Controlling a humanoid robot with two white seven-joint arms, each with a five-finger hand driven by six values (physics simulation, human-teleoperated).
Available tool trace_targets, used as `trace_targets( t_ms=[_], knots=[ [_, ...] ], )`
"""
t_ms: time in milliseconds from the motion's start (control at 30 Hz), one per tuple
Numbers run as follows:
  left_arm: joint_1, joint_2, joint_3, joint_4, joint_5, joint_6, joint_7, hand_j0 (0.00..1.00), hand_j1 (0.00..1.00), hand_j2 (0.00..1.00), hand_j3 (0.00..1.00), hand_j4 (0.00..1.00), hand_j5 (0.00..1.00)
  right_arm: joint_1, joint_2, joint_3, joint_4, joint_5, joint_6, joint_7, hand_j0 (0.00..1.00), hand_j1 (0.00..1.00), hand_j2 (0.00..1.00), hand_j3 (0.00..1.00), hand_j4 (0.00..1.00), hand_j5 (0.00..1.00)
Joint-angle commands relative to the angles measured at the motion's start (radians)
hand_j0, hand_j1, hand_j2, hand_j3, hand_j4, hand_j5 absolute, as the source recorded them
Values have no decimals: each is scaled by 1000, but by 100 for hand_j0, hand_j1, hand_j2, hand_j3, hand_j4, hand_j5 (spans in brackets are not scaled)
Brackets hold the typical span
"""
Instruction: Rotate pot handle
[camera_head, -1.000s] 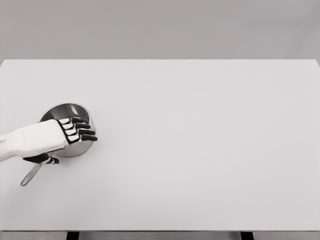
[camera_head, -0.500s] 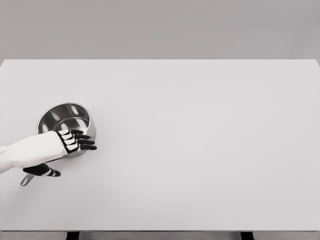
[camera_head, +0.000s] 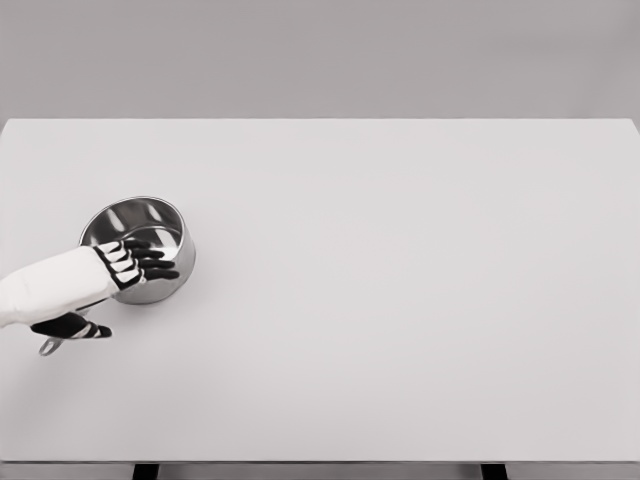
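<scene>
A steel pot (camera_head: 140, 250) sits on the table (camera_head: 400, 300) near its left edge. The left hand (camera_head: 128, 265) hovers over the pot, fingers spread, holding nothing. The handle (camera_head: 48, 346) pokes out below the forearm.
</scene>
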Motion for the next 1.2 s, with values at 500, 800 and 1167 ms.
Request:
trace_targets(
  t_ms=[500,800,1167],
  knots=[
    [20,-20,41,1,-50,1,-1,100,100,100,100,100,100,0,0,0,0,0,0,0,100,100,100,100,100,100],
    [40,-39,88,1,-73,1,-2,100,100,100,100,100,100,0,0,0,0,0,0,0,100,100,100,100,100,100],
    [52,-60,124,6,-114,1,-2,100,100,100,100,100,100,0,0,0,0,0,0,0,100,100,100,100,100,100]
  ],
)
